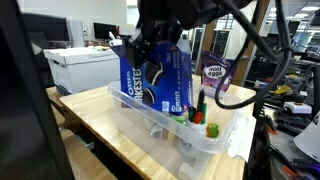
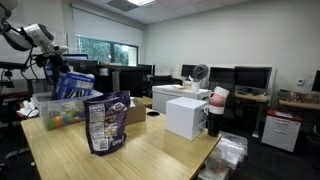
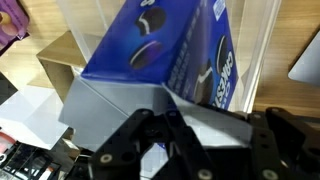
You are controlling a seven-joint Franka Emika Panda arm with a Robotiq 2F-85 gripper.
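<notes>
Evidently the claw [image 3: 170,130] is clamped on the blue cookie box [image 3: 150,60], its far end cut off.

There is 1 blue cookie box [image 1: 160,72], 1 clear plastic bin [image 1: 140,125], 1 purple snack bag [image 1: 217,72], 1 white box [image 1: 80,65], 1 wooden table [image 1: 95,130], and at least 3 small colored pieces [image 1: 198,118] inside the bin.
</notes>
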